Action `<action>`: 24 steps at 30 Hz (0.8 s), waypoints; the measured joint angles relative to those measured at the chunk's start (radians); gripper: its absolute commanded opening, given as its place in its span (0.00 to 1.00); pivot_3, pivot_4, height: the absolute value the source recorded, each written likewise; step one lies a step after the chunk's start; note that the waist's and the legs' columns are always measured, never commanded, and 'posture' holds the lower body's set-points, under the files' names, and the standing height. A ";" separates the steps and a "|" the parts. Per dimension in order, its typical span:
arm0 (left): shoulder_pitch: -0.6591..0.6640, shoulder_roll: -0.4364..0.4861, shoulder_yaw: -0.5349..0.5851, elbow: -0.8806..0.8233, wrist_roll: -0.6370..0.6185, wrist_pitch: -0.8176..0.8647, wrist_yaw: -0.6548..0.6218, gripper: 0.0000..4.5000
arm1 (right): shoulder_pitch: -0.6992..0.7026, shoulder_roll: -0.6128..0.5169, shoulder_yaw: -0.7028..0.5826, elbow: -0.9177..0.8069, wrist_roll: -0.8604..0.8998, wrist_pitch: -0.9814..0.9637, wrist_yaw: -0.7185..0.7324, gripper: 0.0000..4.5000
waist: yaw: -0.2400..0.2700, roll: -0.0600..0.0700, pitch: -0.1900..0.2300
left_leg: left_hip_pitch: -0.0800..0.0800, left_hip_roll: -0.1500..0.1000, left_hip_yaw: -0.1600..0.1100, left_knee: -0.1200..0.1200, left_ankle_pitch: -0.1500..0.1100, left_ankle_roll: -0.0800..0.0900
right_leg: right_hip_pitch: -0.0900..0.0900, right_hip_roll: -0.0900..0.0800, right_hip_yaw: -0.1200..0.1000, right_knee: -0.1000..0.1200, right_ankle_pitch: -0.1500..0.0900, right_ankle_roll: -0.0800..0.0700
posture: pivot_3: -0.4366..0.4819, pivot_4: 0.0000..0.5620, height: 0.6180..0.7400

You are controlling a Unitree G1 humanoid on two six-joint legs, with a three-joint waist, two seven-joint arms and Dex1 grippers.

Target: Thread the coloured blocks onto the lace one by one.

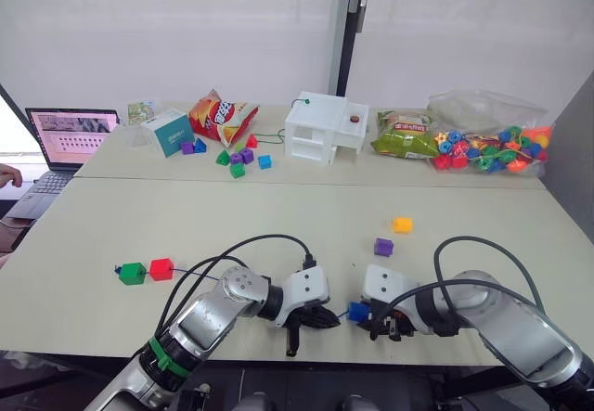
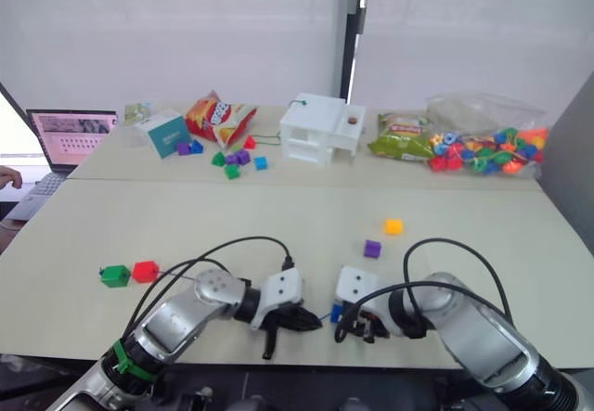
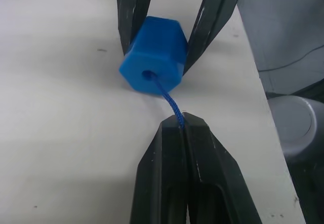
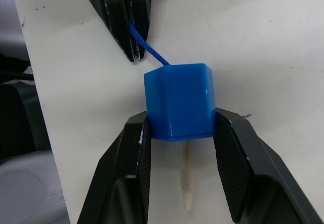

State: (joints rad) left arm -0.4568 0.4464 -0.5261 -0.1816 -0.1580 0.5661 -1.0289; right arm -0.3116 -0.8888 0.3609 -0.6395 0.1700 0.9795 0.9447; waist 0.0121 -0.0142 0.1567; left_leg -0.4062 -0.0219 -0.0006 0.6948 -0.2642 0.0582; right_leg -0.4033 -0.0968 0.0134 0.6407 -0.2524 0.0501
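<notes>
The blue block is gripped in the right jaws while the lace is pinched just beside it in the closed left jaws. Green and red are already threaded; purple and yellow remain beyond the jaws.

I count five coloured blocks at the front of the table: one blue block, one green block, one red block, one purple block and one yellow block. There is one blue lace. I have two grippers, my left gripper and my right gripper.
</notes>
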 measured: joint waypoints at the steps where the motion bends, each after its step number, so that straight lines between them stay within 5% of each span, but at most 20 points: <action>1: -0.007 -0.006 0.002 0.011 0.005 -0.004 0.011 0.00 | -0.001 0.000 0.000 0.000 0.001 0.000 -0.001 0.28 | 0.000 0.000 0.000 | 0.000 0.000 0.000 0.000 0.000 0.000 | 0.000 0.000 0.000 0.000 0.000 0.000 | 0.48 0.27 1.00; 20: -0.006 -0.077 0.014 0.006 0.021 0.000 0.058 0.00 | -0.018 -0.006 0.011 0.023 0.010 -0.016 0.009 0.28 | 0.000 0.000 0.000 | 0.000 0.000 0.000 0.001 0.000 -0.001 | 0.000 0.000 0.000 0.001 0.000 0.000 | 0.48 0.27 1.00; 24: -0.007 -0.070 0.029 0.011 0.015 -0.004 0.052 0.26 | -0.017 -0.006 0.011 0.023 0.010 -0.022 0.010 0.28 | 0.000 0.000 0.000 | 0.000 0.000 0.000 0.001 0.000 -0.001 | 0.000 0.000 0.000 0.001 0.000 0.000 | 0.48 0.27 1.00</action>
State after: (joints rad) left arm -0.4642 0.3760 -0.4973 -0.1706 -0.1427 0.5624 -0.9772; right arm -0.3290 -0.8949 0.3722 -0.6167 0.1798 0.9579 0.9544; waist 0.0117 -0.0142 0.1567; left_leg -0.4058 -0.0218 -0.0006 0.6954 -0.2638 0.0576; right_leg -0.4035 -0.0967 0.0138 0.6418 -0.2524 0.0500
